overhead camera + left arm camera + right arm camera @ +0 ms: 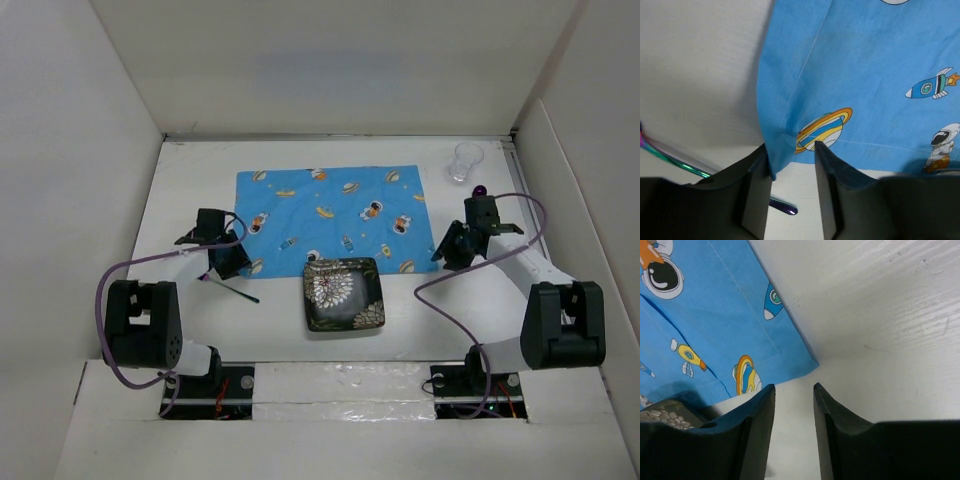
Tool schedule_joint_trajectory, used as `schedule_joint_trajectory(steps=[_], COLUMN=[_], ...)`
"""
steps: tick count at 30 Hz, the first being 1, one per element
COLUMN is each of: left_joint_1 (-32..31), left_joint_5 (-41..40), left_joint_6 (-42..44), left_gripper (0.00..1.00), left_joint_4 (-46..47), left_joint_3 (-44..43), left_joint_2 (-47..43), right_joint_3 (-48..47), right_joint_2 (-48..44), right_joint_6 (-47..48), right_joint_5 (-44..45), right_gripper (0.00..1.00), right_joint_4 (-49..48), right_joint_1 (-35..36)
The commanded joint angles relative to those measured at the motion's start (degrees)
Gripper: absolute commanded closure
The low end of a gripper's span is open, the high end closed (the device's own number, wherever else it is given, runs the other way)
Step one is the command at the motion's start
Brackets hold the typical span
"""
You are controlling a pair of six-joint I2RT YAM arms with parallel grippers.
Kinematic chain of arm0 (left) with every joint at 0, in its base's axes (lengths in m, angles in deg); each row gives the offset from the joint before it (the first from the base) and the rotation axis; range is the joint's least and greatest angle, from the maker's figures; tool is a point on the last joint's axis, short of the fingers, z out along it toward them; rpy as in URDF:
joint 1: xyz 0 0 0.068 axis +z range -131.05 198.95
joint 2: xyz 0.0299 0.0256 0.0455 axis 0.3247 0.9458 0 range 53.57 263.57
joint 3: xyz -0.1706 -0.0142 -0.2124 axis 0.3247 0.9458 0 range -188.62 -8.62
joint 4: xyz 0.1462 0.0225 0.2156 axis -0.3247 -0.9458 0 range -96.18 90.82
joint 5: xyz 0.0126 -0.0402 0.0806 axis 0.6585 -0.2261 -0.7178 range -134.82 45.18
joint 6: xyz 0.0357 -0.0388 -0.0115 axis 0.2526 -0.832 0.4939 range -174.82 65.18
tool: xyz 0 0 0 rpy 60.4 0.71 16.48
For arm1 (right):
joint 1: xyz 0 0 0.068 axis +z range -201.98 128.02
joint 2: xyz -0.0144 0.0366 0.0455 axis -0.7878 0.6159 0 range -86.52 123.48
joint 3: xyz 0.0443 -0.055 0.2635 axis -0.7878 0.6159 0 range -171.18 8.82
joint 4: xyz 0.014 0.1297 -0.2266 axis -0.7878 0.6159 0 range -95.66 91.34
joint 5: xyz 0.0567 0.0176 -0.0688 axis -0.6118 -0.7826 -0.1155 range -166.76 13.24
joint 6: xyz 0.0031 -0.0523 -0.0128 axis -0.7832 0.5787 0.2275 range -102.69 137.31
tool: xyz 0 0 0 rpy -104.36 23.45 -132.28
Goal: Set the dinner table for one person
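Note:
The dinner table [560, 215] is a white surface with upright white panels. A blue cartoon-print cloth [330, 215] lies flat on its middle. A dark square plate [344, 293] with a flower pattern overlaps the cloth's near edge. A clear glass [465, 162] stands at the back right. A thin iridescent utensil [233, 290] lies left of the plate. My left gripper [228, 262] is open over the cloth's near left corner [774, 160], which rests against its left finger [757, 190]. My right gripper [447, 252] is open and empty, just off the cloth's near right corner [802, 362].
The utensil's dark end [784, 205] shows between the left fingers, on the table below them. The plate's edge [662, 416] shows at the left of the right wrist view. White panels close in the table at the left, back and right.

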Motion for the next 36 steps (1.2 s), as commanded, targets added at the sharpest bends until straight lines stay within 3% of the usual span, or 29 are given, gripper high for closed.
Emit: schedule_joint_trajectory(steps=[1, 3, 5, 7, 8, 9, 11, 12, 14, 15, 18, 20, 24, 29, 34, 36], left_joint_1=[-0.01, -0.01, -0.01, -0.01, -0.01, -0.01, -0.01, -0.01, -0.01, -0.01, -0.71, -0.71, -1.58, -12.83, -14.16, -14.16], left_joint_5=[-1.09, -0.65, 0.04, 2.67, 5.73, 5.76, 9.43, 10.59, 12.26, 12.79, 12.45, 12.44, 14.02, -1.34, 0.15, -0.73], left_joint_6=[1.63, 1.98, 2.16, 2.25, 1.9, 1.9, 0.67, 0.4, 0.22, 0.66, 3.03, 3.3, 3.39, 9.54, 10.33, 10.77], left_gripper=[0.65, 0.61, 0.62, 0.69, 0.85, 0.97, 1.0, 1.0, 1.0, 1.0, 1.0, 1.0, 0.88, 0.84, 0.8, 0.8], left_joint_4=[-4.45, -6.11, -7.0, -6.57, -5.17, -4.29, -2.53, -1.13, -0.94, -1.55, -2.86, -2.35, 1.25, -2.16, 0.74, -0.14], left_joint_3=[-3.36, -5.55, -7.4, -10.12, -11.96, -12.76, -15.65, -16.63, -21.0, -22.77, -30.58, -32.79, -37.81, -45.63, -41.95, -40.37], left_joint_2=[-3.09, -5.73, -8.44, -11.51, -13.54, -13.56, -15.66, -16.1, -16.37, -16.02, -13.92, -13.56, -9.61, -3.98, -5.29, -5.47], right_joint_3=[-3.95, -5.71, -5.36, -2.91, -0.03, 2.0, 5.7, 7.46, 11.51, 12.21, 14.67, 14.94, 15.65, 17.49, 19.07, 18.99], right_joint_2=[-4.29, -6.06, -8.95, -10.19, -10.98, -11.34, -11.87, -12.3, -12.22, -11.78, -8.03, -6.96, -0.72, 3.59, 6.58, 8.6], right_joint_6=[2.2, 4.39, 7.46, 8.09, 7.57, 6.96, 2.76, 1.51, -1.03, -1.48, -2.1, -2.36, -2.98, -5.0, -7.19, -7.72], right_joint_5=[1.45, -1.6, -6.43, -13.12, -16.71, -18.48, -19.38, -19.2, -20.08, -20.69, -21.73, -22.01, -23.68, -23.51, -23.68, -23.6], right_gripper=[0.53, 0.43, 0.4, 0.84, 1.0, 1.0, 1.0, 0.95, 0.68, 0.48, 0.39, 0.39, 0.42, 0.54, 0.63, 0.71], right_joint_4=[3.07, 4.12, 2.9, 1.06, -1.65, -3.94, -8.33, -12.79, -16.51, -19.75, -23.53, -24.69, -28.47, -33.92, -38.05, -38.85], right_joint_1=[-0.33, 0.28, 1.85, 6.42, 10.26, 10.3, 15.56, 16.79, 19.43, 20.05, 21.99, 21.99, 21.99, 21.99, 23.92, 24.53])
